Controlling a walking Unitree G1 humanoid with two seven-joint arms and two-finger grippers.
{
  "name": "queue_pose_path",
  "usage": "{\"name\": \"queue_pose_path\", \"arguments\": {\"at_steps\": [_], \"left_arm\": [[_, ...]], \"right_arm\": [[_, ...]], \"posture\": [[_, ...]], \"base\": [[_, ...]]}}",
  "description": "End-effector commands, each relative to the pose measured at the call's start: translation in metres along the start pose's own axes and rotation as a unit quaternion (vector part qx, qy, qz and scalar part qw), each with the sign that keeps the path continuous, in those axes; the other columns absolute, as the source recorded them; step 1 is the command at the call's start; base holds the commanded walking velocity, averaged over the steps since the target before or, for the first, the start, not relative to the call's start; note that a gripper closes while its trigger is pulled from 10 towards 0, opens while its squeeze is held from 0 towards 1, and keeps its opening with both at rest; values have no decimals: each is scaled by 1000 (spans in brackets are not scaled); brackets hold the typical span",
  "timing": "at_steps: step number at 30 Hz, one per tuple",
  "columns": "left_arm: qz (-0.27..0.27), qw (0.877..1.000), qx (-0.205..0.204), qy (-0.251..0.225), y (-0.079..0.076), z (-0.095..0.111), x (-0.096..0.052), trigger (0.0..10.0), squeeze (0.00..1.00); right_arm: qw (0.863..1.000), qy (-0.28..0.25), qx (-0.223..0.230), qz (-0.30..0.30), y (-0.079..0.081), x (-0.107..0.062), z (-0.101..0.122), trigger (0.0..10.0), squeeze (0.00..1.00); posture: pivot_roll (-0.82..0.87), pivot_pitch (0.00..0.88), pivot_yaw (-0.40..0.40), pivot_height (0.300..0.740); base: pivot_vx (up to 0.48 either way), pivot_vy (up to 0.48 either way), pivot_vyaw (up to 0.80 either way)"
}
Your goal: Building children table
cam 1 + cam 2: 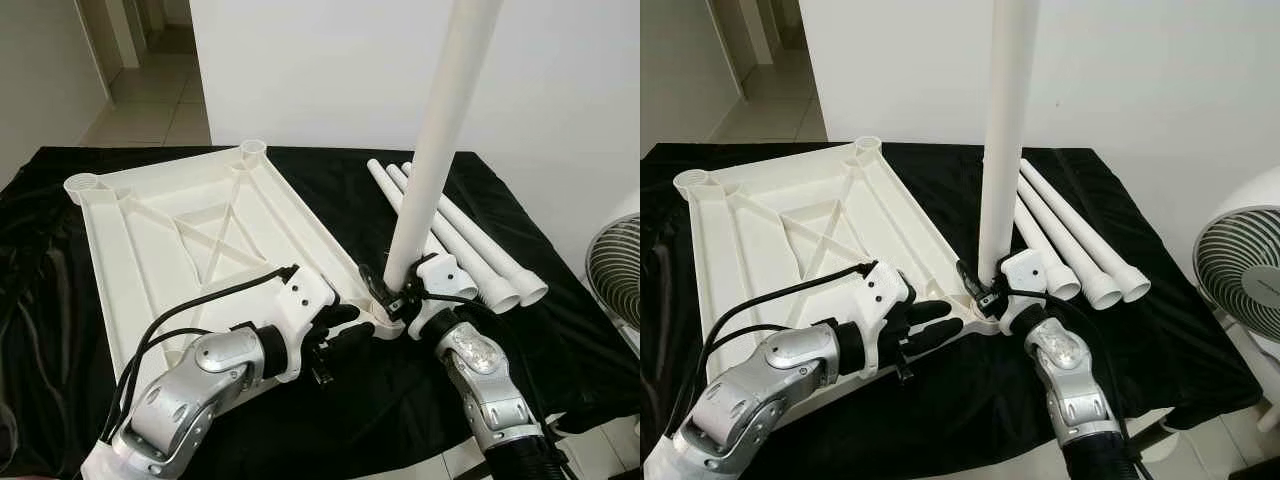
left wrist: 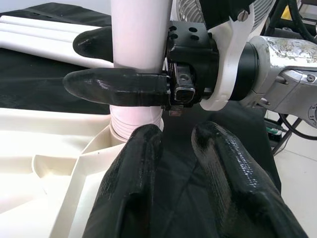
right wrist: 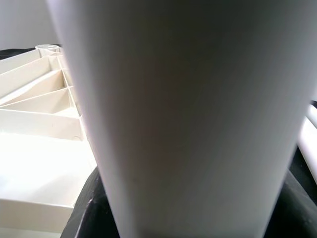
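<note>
The white table top (image 1: 180, 230) lies upside down on black cloth. One white leg (image 1: 440, 130) stands upright in the near right corner socket (image 2: 130, 130). My right gripper (image 1: 392, 290) is shut on the leg just above the socket, and the leg looms close in the right wrist view (image 3: 188, 119). My left gripper (image 1: 345, 325) is open beside that corner. Its fingers (image 2: 133, 188) point at the leg's foot with nothing between them, and they lie low over the top's near edge.
Three spare white legs (image 1: 470, 240) lie side by side on the cloth right of the upright one. Open sockets (image 1: 252, 150) mark the far corners. A fan (image 1: 615, 275) stands off the table's right edge, and a white wall rises behind.
</note>
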State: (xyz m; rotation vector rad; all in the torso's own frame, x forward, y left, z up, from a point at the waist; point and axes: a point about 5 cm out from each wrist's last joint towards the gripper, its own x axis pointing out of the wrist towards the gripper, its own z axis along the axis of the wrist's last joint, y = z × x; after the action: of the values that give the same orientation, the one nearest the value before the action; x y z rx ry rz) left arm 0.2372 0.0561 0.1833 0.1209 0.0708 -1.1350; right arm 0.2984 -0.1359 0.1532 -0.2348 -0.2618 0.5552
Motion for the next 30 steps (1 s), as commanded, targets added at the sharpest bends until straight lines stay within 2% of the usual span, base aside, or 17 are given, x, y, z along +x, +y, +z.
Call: {"name": "queue_pose_path", "arguments": {"at_steps": [1,2,4,6,8,18,30], "left_arm": [[-14,1000,3,-1,-2,3,0,10000,0],[-14,1000,3,-2,-2,3,0,10000,0],[-15,1000,3,-3,-3,4,0,10000,0],[-16,1000,3,-3,-3,4,-1,10000,0],[-15,1000,4,-4,-3,5,0,10000,0],[-14,1000,6,-4,-3,6,-1,10000,0],[-12,1000,6,-6,-3,7,-2,10000,0]], "right_arm": [[999,49,24,0,1,-6,-18,10000,0],[997,58,41,-7,0,-6,-20,10000,0],[994,97,45,-27,-6,-4,-28,10000,0],[993,107,44,-32,-7,-4,-31,10000,0],[989,123,69,-38,-8,-2,-34,10000,0],[988,125,80,-44,-9,0,-37,10000,0],[987,113,104,-48,-3,-9,-37,10000,0]], "posture": [[42,66,-13,740],[42,66,-13,740],[42,66,-13,740],[42,66,-13,740],[44,66,-14,740],[47,67,-19,740],[46,69,-18,740]], "base": [[0,0,0],[0,0,0],[0,0,0],[0,0,0],[0,0,0],[0,0,0],[0,0,0]]}}
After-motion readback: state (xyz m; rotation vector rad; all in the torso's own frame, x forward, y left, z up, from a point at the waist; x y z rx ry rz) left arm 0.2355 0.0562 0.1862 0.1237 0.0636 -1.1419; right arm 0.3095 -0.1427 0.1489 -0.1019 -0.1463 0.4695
